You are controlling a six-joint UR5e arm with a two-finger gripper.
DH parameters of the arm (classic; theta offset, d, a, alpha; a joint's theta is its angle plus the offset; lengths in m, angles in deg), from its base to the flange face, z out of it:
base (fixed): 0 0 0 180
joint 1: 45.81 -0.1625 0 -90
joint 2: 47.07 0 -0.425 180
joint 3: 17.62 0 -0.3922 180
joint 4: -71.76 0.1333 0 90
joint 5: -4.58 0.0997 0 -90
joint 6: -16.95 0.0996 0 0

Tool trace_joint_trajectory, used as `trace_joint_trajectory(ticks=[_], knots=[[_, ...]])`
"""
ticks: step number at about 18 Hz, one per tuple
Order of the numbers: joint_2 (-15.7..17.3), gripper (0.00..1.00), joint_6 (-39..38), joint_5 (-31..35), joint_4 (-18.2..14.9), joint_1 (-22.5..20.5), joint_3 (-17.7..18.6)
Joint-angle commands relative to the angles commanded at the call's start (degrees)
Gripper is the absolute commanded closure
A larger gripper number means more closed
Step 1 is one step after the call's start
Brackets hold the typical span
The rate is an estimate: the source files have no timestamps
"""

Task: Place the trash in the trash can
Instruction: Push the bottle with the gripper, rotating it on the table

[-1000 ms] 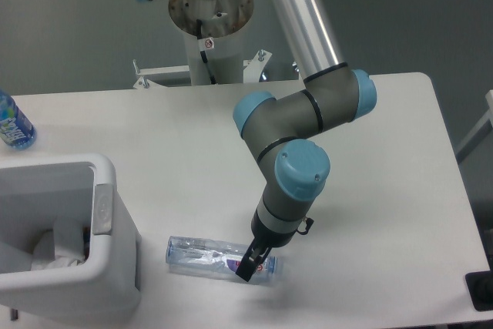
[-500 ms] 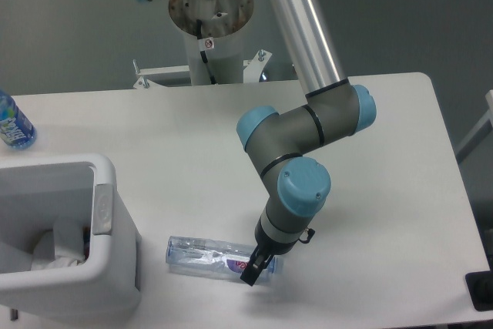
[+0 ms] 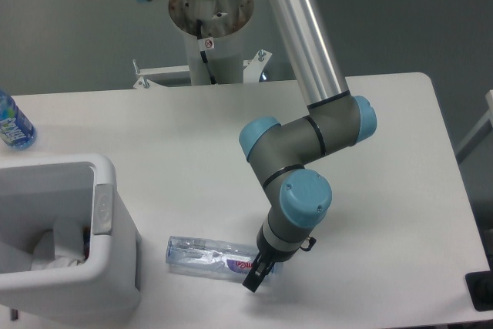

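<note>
From the fixed camera, the black two-finger gripper (image 3: 255, 279) points down at the labelled end of a clear crinkled plastic bottle with a purple-and-white label (image 3: 214, 256), lying flat on the white table (image 3: 400, 190). Whether the fingers are spread or pinching cannot be told. The large white rectangular plastic bin (image 3: 104, 267) stands to the gripper's left, holding a crumpled white paper wad (image 3: 55, 256). A good grasp would straddle the bottle's width squarely before squeezing.

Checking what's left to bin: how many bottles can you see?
2: a clear bottle lying on the table by the gripper, and a blue bottle at the left edge.
</note>
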Motion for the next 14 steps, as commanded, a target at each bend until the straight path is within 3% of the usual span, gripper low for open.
trace_joint_trajectory(ticks=[6, 14], knots=[[0.09, 0.19, 0.00, 0.00, -0.17, 0.17, 0.00], [0.18, 0.22, 0.00, 0.09, -0.53, 0.53, 0.35]])
